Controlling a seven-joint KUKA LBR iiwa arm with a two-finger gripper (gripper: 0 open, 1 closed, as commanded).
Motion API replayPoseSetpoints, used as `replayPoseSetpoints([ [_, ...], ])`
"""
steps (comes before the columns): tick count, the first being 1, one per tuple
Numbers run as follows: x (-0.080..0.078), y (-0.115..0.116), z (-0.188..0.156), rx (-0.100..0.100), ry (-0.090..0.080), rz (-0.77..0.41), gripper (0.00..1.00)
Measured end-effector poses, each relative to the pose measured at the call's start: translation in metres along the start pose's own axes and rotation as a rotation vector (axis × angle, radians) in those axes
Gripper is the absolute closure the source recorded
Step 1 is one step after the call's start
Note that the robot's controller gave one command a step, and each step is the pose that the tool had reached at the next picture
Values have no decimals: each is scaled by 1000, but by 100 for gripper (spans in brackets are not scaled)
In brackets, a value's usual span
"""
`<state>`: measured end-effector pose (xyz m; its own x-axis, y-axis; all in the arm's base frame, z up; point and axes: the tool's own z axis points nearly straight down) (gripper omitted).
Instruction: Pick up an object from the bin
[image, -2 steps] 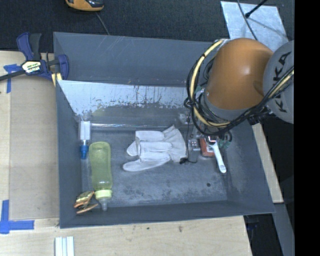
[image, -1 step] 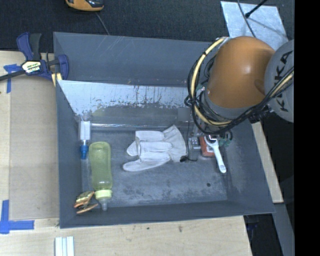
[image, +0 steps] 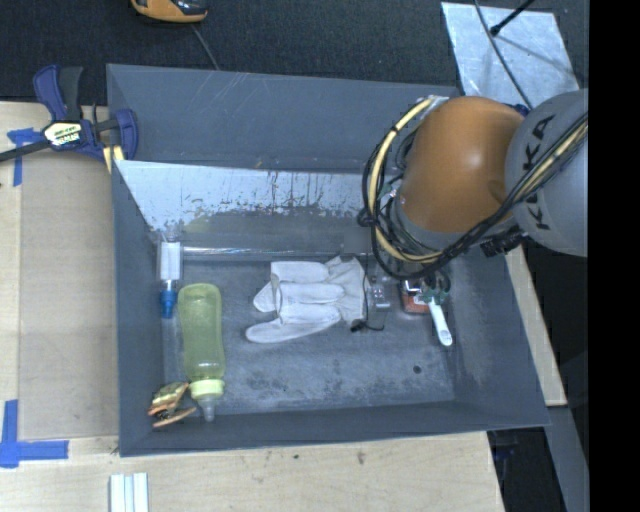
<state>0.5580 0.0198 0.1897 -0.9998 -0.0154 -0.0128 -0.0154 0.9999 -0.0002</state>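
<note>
My gripper (image: 376, 297) hangs low in the right half of the bin, under the arm's wrist. It is right at the right-hand edge of a crumpled white glove (image: 298, 300) that lies flat in the middle of the bin floor. Just right of the gripper lie a small orange-red piece (image: 413, 299) and a white stick-like handle (image: 441, 328) pointing towards the bin's front. The wrist above hides the gripper's upper part, and whether it touches the glove cannot be made out.
Along the left side lies a yellow-green bottle (image: 200, 336) with its cap towards the front. A white and blue tube (image: 168, 276) lies behind it, and a brass-coloured clip (image: 172, 404) sits in the front left corner. The arm's wrist overhangs the back right.
</note>
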Motion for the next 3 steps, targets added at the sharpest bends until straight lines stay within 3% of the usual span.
replayPoseSetpoints([
  [1, 4, 3, 63, 0, 6, -94, 0],
  [2, 3, 4, 77, 0, 10, -120, 0],
  [3, 14, 0, 83, -1, 18, -156, 0],
])
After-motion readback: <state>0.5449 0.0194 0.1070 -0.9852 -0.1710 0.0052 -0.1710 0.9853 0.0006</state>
